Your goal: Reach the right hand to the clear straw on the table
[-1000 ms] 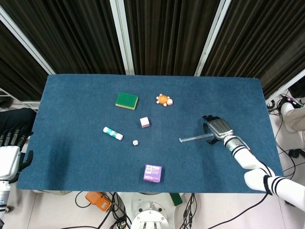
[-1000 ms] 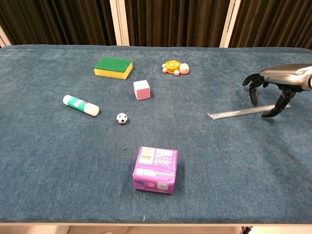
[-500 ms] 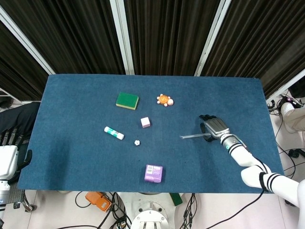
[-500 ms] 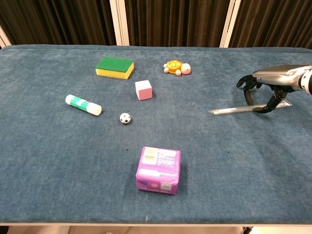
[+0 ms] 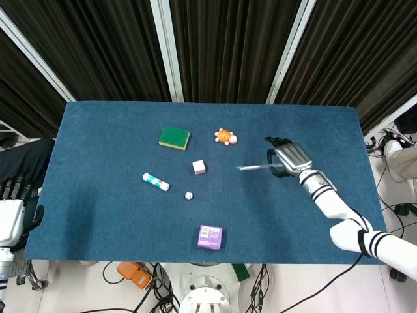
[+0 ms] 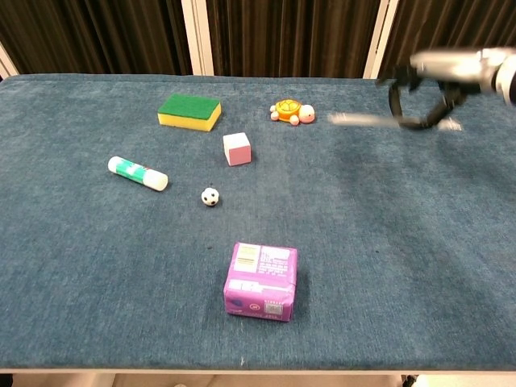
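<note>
The clear straw (image 5: 251,168) is off the table, pinched at its right end by my right hand (image 5: 287,160). It sticks out level to the left of the fingers. In the chest view the same hand (image 6: 439,76) is high at the upper right and blurred by motion, with the straw (image 6: 359,119) reaching left toward the toy turtle. My left hand (image 5: 12,212) hangs beyond the table's left edge, low in the head view, fingers straight and holding nothing.
On the blue table (image 5: 104,143) lie a green-yellow sponge (image 5: 173,137), an orange toy turtle (image 5: 225,136), a pink cube (image 5: 199,167), a glue stick (image 5: 155,182), a tiny football (image 5: 188,195) and a purple packet (image 5: 210,237).
My right hand closed on the straw's right end and lifted it off the table, carrying it up and toward the far side. The left hand stayed put.
</note>
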Controlling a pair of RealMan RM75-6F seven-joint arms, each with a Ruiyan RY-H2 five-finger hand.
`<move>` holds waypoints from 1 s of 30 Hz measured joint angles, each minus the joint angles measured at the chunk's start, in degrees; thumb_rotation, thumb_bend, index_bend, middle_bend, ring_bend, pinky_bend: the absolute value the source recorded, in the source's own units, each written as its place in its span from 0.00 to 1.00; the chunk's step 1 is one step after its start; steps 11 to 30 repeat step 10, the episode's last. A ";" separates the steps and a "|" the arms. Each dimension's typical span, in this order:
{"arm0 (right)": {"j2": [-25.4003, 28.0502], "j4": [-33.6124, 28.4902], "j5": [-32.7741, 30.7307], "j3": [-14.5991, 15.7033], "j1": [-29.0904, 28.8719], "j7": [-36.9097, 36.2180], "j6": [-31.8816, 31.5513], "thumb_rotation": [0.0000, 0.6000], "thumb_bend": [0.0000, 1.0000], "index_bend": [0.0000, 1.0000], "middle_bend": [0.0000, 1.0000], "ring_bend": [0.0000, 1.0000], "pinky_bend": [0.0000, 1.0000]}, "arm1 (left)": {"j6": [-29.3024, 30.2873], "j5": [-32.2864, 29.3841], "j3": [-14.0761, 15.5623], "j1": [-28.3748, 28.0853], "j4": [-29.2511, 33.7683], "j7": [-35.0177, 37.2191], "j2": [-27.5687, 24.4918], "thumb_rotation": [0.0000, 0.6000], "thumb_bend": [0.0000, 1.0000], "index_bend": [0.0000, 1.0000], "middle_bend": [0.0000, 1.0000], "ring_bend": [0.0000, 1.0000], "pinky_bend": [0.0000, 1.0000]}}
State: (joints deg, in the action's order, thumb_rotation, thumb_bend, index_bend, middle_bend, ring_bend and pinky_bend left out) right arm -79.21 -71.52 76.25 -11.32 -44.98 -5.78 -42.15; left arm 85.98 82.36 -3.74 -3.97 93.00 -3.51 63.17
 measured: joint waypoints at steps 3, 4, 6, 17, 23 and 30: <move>0.70 -2.12 -0.34 -2.27 -0.07 0.04 -3.96 1.00 0.61 0.65 0.16 0.19 0.22 | 0.04 -0.12 -0.01 0.07 0.03 -0.01 0.00 1.00 0.43 0.19 0.01 0.02 0.07; 0.90 -2.82 -0.48 -2.96 -0.04 0.06 -5.21 1.00 0.61 0.65 0.16 0.19 0.22 | 0.04 -0.19 -0.03 0.10 0.05 0.01 -0.02 1.00 0.43 0.19 0.01 0.02 0.07; 1.38 -4.61 -0.83 -4.42 0.11 0.09 -7.98 1.00 0.61 0.65 0.16 0.19 0.22 | 0.11 -0.24 -0.08 0.16 0.09 0.11 -0.08 1.00 0.43 0.19 0.01 0.02 0.07; 2.81 -7.55 -1.41 -6.02 0.50 0.24 -10.74 1.00 0.61 0.65 0.16 0.19 0.22 | 0.06 -0.44 -0.16 0.17 0.06 0.15 -0.08 1.00 0.43 0.19 0.01 0.02 0.07; 2.81 -7.55 -1.41 -6.02 0.50 0.24 -10.74 1.00 0.61 0.65 0.16 0.19 0.22 | 0.06 -0.44 -0.16 0.17 0.06 0.15 -0.08 1.00 0.43 0.19 0.01 0.02 0.07; 2.81 -7.55 -1.41 -6.02 0.50 0.24 -10.74 1.00 0.61 0.65 0.16 0.19 0.22 | 0.06 -0.44 -0.16 0.17 0.06 0.15 -0.08 1.00 0.43 0.19 0.01 0.02 0.07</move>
